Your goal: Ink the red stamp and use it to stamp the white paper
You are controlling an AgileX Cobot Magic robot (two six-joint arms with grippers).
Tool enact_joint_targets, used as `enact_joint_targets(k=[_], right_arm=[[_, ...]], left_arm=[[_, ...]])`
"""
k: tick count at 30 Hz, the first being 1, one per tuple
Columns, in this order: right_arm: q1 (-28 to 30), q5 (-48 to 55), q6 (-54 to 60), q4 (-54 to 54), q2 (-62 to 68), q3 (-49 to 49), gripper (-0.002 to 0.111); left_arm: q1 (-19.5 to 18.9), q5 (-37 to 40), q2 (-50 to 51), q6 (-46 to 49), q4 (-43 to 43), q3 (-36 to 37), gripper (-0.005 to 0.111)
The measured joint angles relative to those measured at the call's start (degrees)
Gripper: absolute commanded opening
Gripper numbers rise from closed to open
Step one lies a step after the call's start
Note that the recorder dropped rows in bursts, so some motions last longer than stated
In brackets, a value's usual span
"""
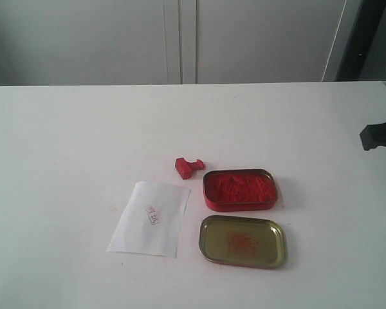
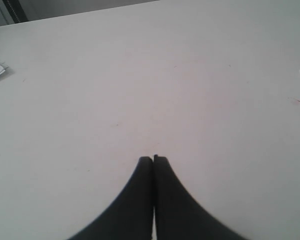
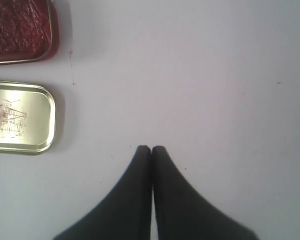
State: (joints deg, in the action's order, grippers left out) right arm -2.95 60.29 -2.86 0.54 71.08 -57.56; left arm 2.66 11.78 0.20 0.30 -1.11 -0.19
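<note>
1. Right end effector: clenched, jaws pressed together with nothing between them. It hangs over bare desk. Left end effector: likewise clenched and empty, also over bare desk.
2. Red stamp: it appears to lie tipped on its side on the desk, touching nothing. It is well apart from both end effectors. From your right end effector, it sits beyond the open ink tin, just past the tin's far corner.
3. White paper: flat on the desk, beyond the tin and its lid as reached from the right end effector, and near the stamp. A small red mark shows near its middle.
4. Handling, in my judgement: the stamp looks like light, stiff plastic, small against the jaws. It could skid or roll if nudged off-centre.
5. Where to take hold: open the jaws first, then close across the narrow handle, leaving the blocky base free to face down. Lying as it does, it will need turning upright after the lift.
6. Risks: the ink pad looks soft, so press lightly. The paper is thin and loose and may lift with the stamp or slide. The tin rim stands close to the stamp, so approach from the open side.
</note>
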Motion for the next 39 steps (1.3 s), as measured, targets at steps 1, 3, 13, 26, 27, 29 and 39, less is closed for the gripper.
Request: enact_joint_targets(k=[1, 3, 13, 26, 27, 29, 39], right_arm=[[0.0, -0.1, 0.0, 0.0, -0.67, 0.0, 0.0], [0.0, -0.03, 0.13, 0.0, -1.48, 0.0, 0.0], [0.0, -0.03, 0.27, 0.24, -6.71, 0.0, 0.0], [0.0, -5.32, 0.27, 0.01, -18.1, 5.13, 0.0], [0.0, -6.01, 0.27, -0.54, -19.36, 5.74, 0.0], [0.0, -7.69, 0.27, -0.84, -21.88, 7.13, 0.0], [0.0, -9.89, 0.47, -2.71, -33.9, 12.99, 0.0]], left_arm=[[0.0, 0.0, 0.0, 0.0, 0.0, 0.0, 0.0], [0.0, 0.0, 0.0, 0.0, 0.0, 0.0, 0.0], [0.0, 0.0, 0.0, 0.0, 0.0, 0.0, 0.0], [0.0, 0.0, 0.0, 0.0, 0.0, 0.0, 0.0], [0.0, 0.0, 0.0, 0.0, 0.0, 0.0, 0.0], [0.0, 0.0, 0.0, 0.0, 0.0, 0.0, 0.0], [0.0, 0.0, 0.0, 0.0, 0.0, 0.0, 0.0]])
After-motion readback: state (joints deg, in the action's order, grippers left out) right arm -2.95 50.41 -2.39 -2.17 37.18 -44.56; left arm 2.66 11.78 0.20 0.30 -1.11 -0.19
